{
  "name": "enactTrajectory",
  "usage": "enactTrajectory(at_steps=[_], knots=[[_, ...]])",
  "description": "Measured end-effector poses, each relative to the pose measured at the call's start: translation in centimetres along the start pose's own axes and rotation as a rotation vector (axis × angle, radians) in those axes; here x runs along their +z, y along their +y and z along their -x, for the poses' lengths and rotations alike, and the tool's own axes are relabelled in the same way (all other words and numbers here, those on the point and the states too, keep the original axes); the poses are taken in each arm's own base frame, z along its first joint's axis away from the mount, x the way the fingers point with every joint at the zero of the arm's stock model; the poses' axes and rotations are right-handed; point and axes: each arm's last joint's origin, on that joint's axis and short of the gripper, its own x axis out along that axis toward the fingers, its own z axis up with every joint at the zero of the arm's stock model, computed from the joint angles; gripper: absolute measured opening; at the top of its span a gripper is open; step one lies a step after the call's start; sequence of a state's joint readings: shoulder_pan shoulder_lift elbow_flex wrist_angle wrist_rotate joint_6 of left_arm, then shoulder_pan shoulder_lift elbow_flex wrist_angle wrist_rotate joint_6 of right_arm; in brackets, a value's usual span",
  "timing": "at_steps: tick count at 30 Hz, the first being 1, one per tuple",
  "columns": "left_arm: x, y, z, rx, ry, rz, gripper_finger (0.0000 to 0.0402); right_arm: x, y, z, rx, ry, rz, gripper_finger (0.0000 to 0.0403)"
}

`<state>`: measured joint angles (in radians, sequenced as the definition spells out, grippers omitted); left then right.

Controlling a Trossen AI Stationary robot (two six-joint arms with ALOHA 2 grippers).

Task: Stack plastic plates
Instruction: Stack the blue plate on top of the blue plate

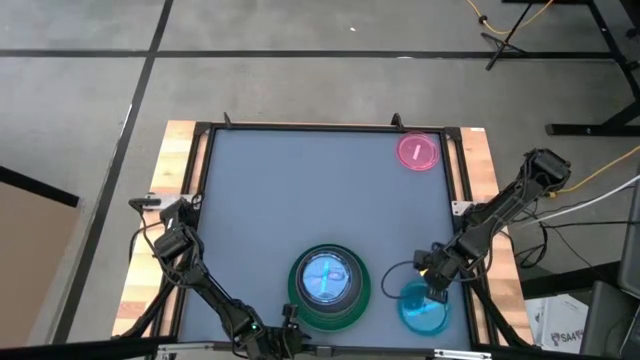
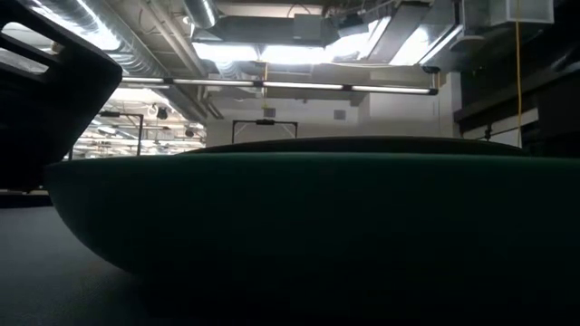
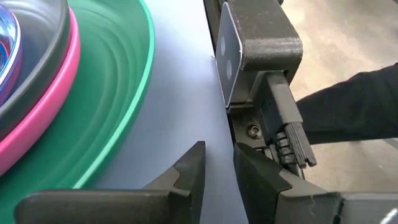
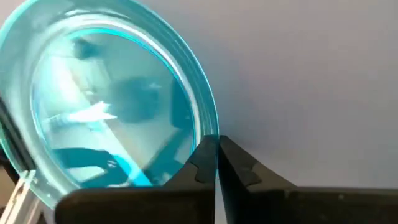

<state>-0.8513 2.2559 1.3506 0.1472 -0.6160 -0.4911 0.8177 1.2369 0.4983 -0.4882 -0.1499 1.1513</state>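
A stack of plates sits near the middle of the table's near edge: a large dark green plate (image 1: 300,300) (image 3: 118,93) (image 2: 290,226) at the bottom, a pink one (image 3: 53,102) and a dark grey one (image 3: 43,56) on it, and a translucent blue one (image 1: 327,276) on top. A second translucent blue plate (image 1: 424,310) (image 4: 106,106) lies near the table's near right corner, and my right gripper (image 1: 436,288) (image 4: 216,146) is shut on it. A small pink plate (image 1: 417,152) rests flat near the far right corner. My left gripper (image 1: 285,335) (image 3: 217,165) waits at the near edge beside the green plate, slightly open and touching nothing. My right gripper pinches the rim (image 4: 208,134) of the loose translucent blue plate between its two fingertips, on the side facing the table's far edge. The fingers slant down from the far right. Whether the plate is lifted off the table, I cannot tell.
A raised black frame (image 1: 205,170) borders the grey table top, with wooden strips (image 1: 180,160) outside it. A mounted camera block (image 3: 258,56) stands at the near edge close to my left gripper. Open grey surface (image 1: 300,190) covers the middle and far left.
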Motion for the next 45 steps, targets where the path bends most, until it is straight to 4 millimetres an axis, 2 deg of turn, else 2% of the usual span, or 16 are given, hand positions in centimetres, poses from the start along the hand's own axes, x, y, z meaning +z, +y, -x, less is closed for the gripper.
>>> enactTrajectory(at_steps=[5,11,17,23,35,40,45], knots=[[0.3,0.0,0.6,-0.015,0.026,-0.001,0.0082,0.5,1.2,0.8,0.023,-0.059,0.007,0.0000],[2.2,0.3,2.7,-0.015,0.056,-0.006,0.0082,1.4,3.3,2.4,0.071,-0.145,0.058,0.0000],[2.5,0.1,3.9,-0.014,0.069,-0.028,0.0082,2.1,5.4,4.4,0.130,-0.222,0.100,0.0000],[2.3,0.0,4.1,-0.007,0.067,-0.023,0.0082,3.1,6.7,6.1,0.144,-0.341,0.126,0.0000],[2.4,-0.1,4.1,-0.010,0.060,-0.003,0.0082,8.8,5.3,8.1,0.111,-0.653,-0.011,0.0000],[2.4,-0.1,4.1,-0.010,0.059,-0.003,0.0082,11.9,4.3,7.0,0.081,-0.702,-0.062,0.0000],[2.4,-0.1,4.1,-0.010,0.060,-0.004,0.0082,14.9,3.9,6.0,0.142,-0.780,-0.109,0.0000]])
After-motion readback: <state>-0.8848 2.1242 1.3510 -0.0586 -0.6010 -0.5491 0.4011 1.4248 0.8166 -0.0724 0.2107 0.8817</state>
